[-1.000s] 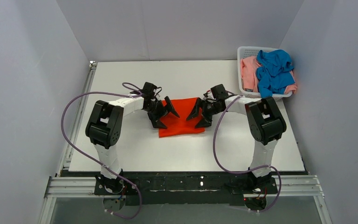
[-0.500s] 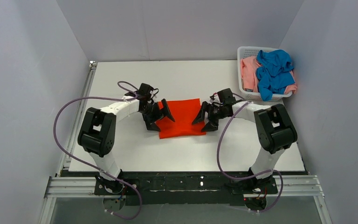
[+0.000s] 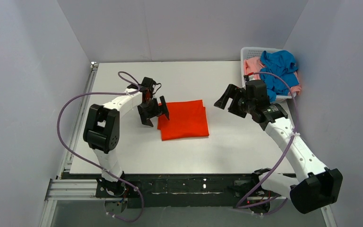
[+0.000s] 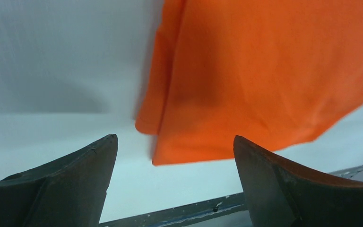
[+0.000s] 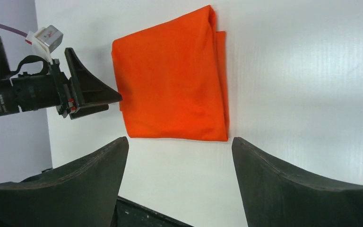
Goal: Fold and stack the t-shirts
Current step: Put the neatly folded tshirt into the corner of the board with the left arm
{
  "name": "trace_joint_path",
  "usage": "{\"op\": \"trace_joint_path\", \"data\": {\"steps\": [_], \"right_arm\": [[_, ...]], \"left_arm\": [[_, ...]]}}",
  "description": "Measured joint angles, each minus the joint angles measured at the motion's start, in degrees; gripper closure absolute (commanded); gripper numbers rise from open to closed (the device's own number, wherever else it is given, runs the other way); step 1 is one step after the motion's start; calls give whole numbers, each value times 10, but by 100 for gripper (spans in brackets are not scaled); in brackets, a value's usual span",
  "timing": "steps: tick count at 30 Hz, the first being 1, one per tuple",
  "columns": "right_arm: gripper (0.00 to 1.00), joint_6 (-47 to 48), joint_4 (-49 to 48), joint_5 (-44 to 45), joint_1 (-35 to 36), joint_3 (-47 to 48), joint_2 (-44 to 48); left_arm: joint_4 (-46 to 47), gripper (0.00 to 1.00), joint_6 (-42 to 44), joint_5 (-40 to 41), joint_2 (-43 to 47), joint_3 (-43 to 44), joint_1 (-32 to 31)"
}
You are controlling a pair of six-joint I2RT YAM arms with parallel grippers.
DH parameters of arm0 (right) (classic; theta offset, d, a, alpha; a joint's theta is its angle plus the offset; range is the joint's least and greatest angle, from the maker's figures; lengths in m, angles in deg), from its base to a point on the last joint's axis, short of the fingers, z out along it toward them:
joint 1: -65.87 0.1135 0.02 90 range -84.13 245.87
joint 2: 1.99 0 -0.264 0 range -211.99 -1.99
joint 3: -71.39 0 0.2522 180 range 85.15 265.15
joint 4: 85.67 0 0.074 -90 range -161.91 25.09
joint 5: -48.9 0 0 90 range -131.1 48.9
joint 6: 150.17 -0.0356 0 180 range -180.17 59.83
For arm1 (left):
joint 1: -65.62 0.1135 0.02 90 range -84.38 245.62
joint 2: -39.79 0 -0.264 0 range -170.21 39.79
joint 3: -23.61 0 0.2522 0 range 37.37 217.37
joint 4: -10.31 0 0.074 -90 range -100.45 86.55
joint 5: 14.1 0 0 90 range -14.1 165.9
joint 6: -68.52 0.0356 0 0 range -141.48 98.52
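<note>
Already folded into a roughly square pad, the orange-red t-shirt [image 3: 183, 119] lies flat on the table [image 3: 123, 151]. The left gripper [image 3: 153, 112] sits just beside its left edge, jaws apart and empty. The right gripper [image 3: 225, 97], also spread and empty, hovers off the shirt's right side. It is the one nearer the white basket [image 3: 253, 48], which holds the crumpled blue t-shirt [image 3: 278, 66] and pink t-shirt [image 3: 251, 71], so the right arm looks better placed to fetch the next one.

Inside the white slotted plastic basket [image 3: 246, 51], the pale pink cloth t-shirt [image 3: 252, 65] is mostly hidden under the bright blue cloth t-shirt [image 3: 279, 62]. The left wrist view blurs the folded orange-red cloth t-shirt [image 4: 264, 71] and cuts it off at top and right.
</note>
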Motion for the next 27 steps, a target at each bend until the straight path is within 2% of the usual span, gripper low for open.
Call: {"op": "trace_joint_path", "data": {"steps": [6,9,13,17,19,27], "right_arm": [[11,13,45,51,-4,-6,40],[11,17,61,59,-4,-16,49],[11,23,75,65,-7,-28,61],[11,28,76,66,-11,-32,62],[11,31,78,67,-14,-35,62],[12,50,85,94,-30,-38,57]], "left_arm": [[-3,35,7,5,-99,35,3],[-2,40,5,4,-108,45,1],[-6,53,4,21,-118,58,-13],[-31,82,3,63,-144,98,-42],[-53,100,2,80,-164,129,-54],[-143,100,38,195,-221,240,-70]]}}
